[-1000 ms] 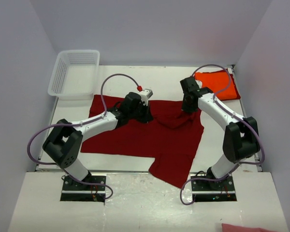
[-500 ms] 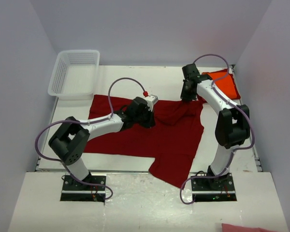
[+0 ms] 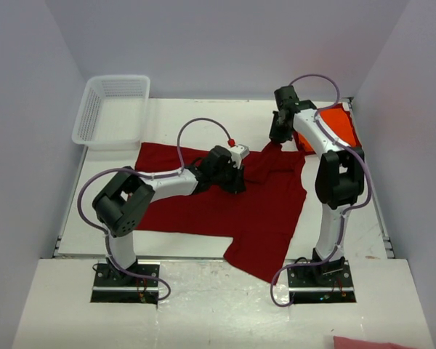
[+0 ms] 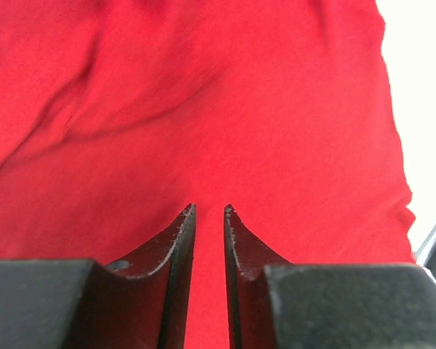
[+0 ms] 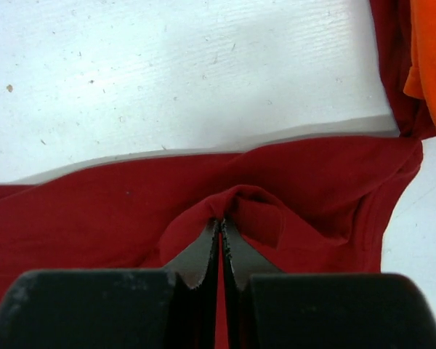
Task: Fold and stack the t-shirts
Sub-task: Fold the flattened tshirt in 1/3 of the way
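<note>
Since a second ago my right claw (image 5: 221,222) has carried its pinch of the dark crimson t-shirt (image 3: 225,211) away from my base to the far side of the table (image 3: 203,116). It stays clenched on a raised fold at the shirt's far edge, just beside the bright orange t-shirt (image 3: 343,129) in the far right corner. The cloth bunched in the middle has pulled flatter. My left claw (image 4: 209,209) has slid rightward over the crimson shirt; its fingers, nearly together before, now stand slightly parted and released, red cloth beneath them. The crimson shirt lies spread across the table's middle, one part reaching past the near edge
</note>
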